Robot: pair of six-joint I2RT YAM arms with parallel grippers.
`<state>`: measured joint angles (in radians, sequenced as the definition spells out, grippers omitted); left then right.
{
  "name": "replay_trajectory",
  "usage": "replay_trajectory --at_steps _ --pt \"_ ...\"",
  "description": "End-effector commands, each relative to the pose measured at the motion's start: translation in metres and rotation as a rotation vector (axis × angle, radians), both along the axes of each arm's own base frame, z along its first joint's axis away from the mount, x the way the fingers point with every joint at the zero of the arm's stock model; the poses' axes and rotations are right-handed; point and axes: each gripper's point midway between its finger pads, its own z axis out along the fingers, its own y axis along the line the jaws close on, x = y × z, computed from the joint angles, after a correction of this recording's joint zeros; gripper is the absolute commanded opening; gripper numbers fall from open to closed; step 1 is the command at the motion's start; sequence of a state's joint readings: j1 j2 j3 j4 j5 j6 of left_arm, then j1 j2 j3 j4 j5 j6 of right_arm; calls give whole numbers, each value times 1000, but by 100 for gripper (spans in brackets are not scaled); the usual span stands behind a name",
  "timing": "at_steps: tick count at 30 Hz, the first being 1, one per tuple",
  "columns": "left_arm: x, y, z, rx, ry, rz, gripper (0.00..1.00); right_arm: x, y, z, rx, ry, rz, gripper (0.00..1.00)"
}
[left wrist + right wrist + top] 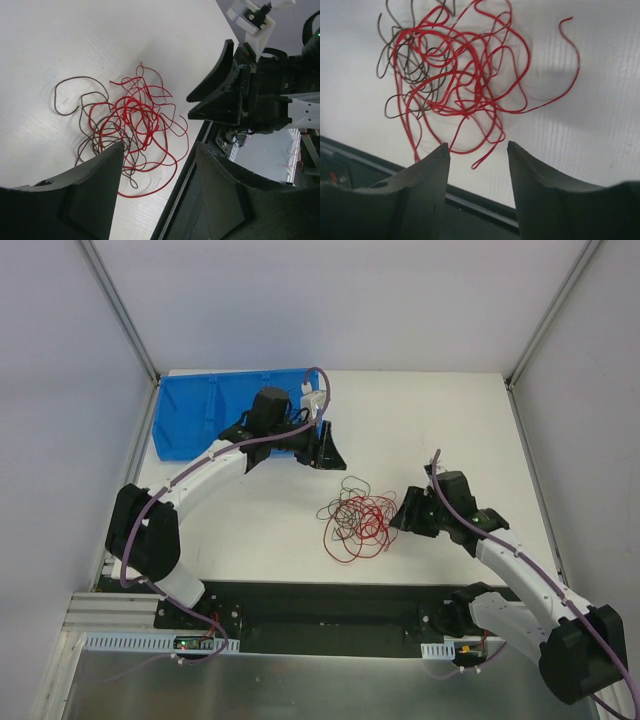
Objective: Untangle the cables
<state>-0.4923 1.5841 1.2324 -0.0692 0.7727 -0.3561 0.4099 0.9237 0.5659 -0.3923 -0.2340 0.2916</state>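
The cables [357,520] lie as one loose tangle of thin red and dark strands on the white table, near its middle front. My left gripper [325,445] hovers behind and to the left of the tangle, apart from it. In the left wrist view the left gripper [160,146] stands open and empty, with the cables [130,120] beyond its fingertips. My right gripper [405,512] sits just right of the tangle. In the right wrist view the right gripper [477,145] is open with nothing between its fingers, and the cables [455,75] lie just past them, one red loop end reaching toward the gap.
A blue bin [200,415] stands at the table's back left corner, behind the left arm. The black mounting strip [320,605] runs along the near edge, close to the tangle's front strands. White walls enclose the table on three sides.
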Motion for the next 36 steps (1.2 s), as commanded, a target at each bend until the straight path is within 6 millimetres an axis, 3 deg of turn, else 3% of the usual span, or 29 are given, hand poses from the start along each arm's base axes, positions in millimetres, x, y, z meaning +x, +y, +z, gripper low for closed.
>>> replay_trajectory --at_steps 1,6,14,15,18,21,26,30,36 --pt "-22 -18 19 -46 -37 -81 59 34 -14 4 -79 -131 -85 45" --pt "-43 -36 16 -59 7 -163 59 50 -8 5 -91 -174 -41 44" --pt "-47 -45 -5 -40 89 -185 60 64 3 -7 -105 -136 4 44" --pt "-48 -46 -7 -41 105 -189 60 66 5 -8 -100 -133 8 37" --pt "-46 -48 -19 -28 139 -191 62 70 8 1 -90 -138 8 0" --pt "-43 -50 -34 -5 170 -187 64 67 15 32 -29 -189 26 0" --pt "-44 -54 -47 22 205 -184 73 52 32 107 161 -329 62 0" --pt "-50 -60 -57 45 214 -194 78 41 43 153 286 -373 78 0" --pt "-46 -63 -89 111 261 -170 75 20 65 229 502 -433 152 0"
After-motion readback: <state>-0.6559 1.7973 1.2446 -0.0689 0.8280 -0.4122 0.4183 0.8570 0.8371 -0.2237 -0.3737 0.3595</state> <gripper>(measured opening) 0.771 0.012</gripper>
